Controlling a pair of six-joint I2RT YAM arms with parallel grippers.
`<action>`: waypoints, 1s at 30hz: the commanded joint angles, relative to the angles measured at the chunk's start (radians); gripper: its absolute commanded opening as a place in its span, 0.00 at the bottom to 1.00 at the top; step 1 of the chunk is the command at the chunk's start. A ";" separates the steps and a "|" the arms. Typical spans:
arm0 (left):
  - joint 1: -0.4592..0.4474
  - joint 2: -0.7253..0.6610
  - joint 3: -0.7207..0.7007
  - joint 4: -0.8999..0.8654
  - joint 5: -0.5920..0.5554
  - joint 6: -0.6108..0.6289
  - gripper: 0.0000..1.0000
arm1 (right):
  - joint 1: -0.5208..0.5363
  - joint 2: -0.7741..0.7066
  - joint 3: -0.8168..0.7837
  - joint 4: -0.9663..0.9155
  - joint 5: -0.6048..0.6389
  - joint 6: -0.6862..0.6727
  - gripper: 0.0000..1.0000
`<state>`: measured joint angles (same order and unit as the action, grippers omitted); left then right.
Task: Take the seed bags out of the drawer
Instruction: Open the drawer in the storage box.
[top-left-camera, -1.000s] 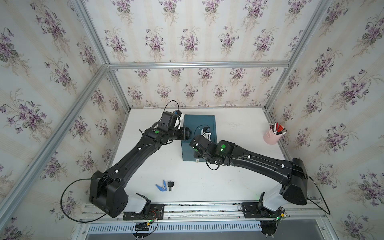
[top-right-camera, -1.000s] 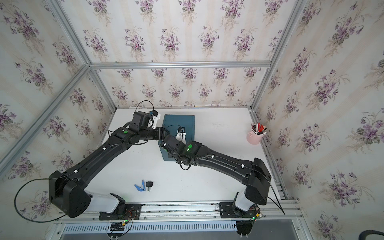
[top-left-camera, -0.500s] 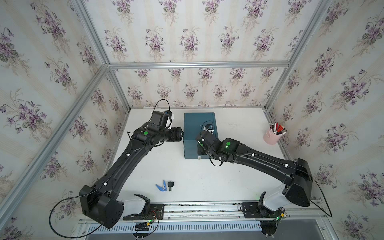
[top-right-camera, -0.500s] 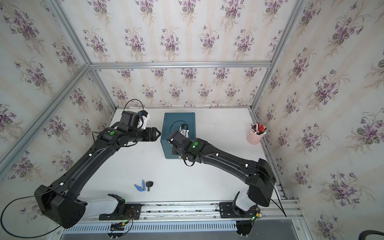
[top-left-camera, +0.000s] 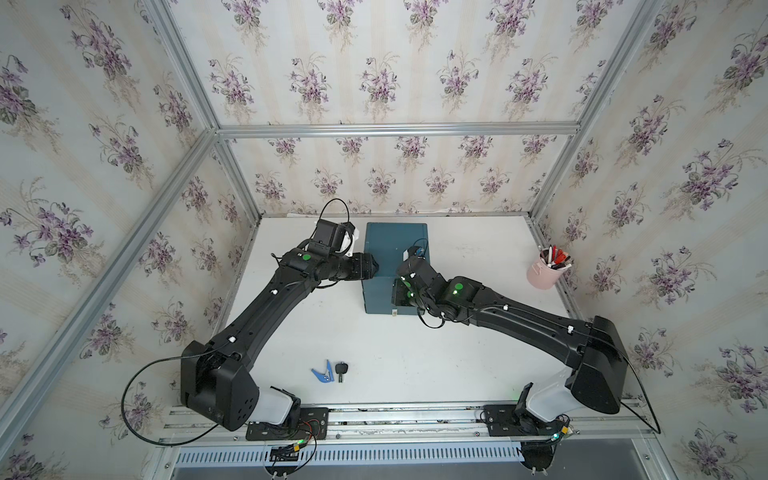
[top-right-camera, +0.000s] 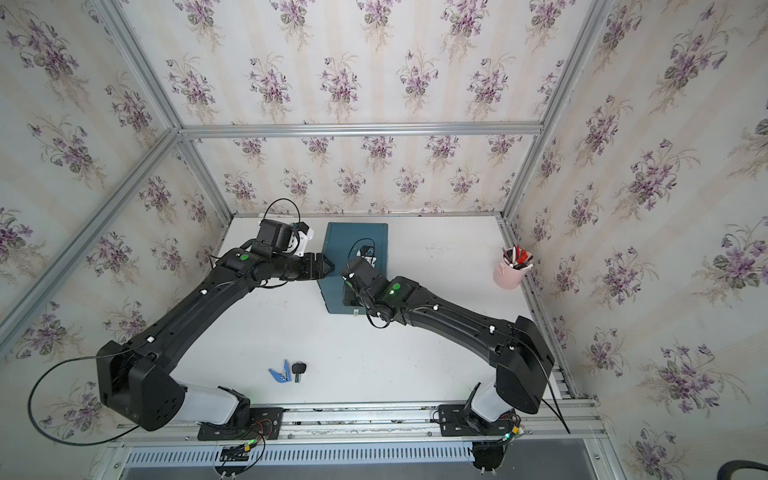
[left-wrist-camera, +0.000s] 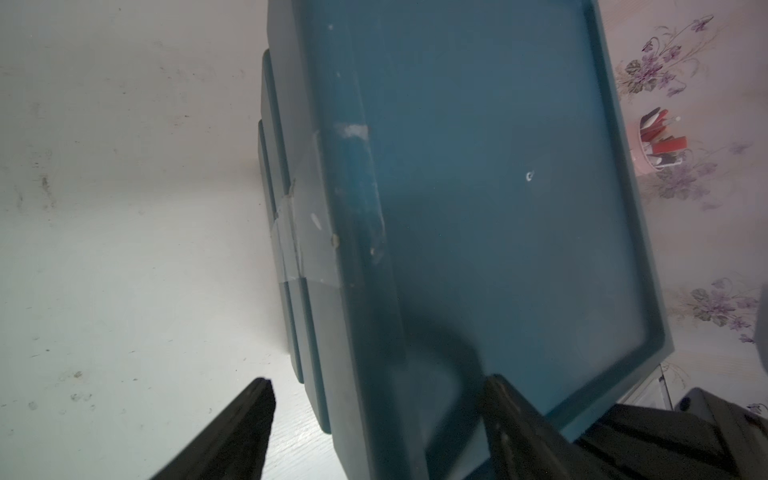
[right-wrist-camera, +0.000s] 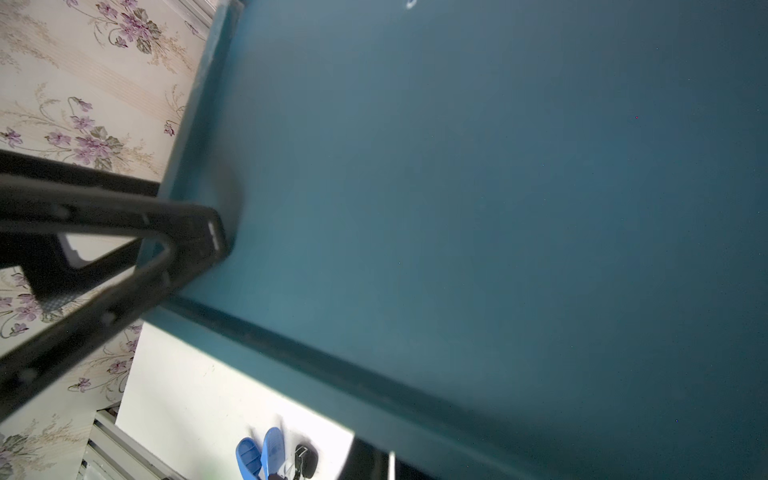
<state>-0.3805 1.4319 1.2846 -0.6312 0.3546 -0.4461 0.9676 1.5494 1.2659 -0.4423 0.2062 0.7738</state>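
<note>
Two arms at a teal drawer unit (top-left-camera: 395, 245).
Left claw (left-wrist-camera: 374, 399) apart at its left edge; right claw (right-wrist-camera: 214, 239) together on top.

Black arms (top-left-camera: 266, 307), green dots (top-left-camera: 306, 257), white base housings (top-left-camera: 274, 409), looping black cables (top-left-camera: 122, 401).

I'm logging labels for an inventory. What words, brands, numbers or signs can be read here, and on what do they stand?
No text can be read in any view.
Small pale tag at the front edge of the teal drawer unit: too small to read.
Pale ring-shaped mark on the unit's top: looks like a scuff, not a letter.
Pens in the pink cup: any print is too small to read.
</note>
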 joint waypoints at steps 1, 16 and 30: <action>-0.001 -0.001 -0.017 -0.039 -0.002 -0.017 0.81 | -0.004 0.012 -0.011 -0.061 -0.034 -0.011 0.00; -0.001 -0.083 -0.142 0.040 0.046 -0.105 0.73 | -0.003 -0.089 -0.136 -0.055 -0.020 0.041 0.00; -0.003 -0.114 -0.198 0.074 -0.055 -0.256 0.56 | 0.102 -0.157 -0.169 -0.109 0.015 0.071 0.00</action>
<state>-0.3859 1.3190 1.1061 -0.4519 0.4217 -0.6559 1.0382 1.3933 1.0943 -0.3824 0.2028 0.8177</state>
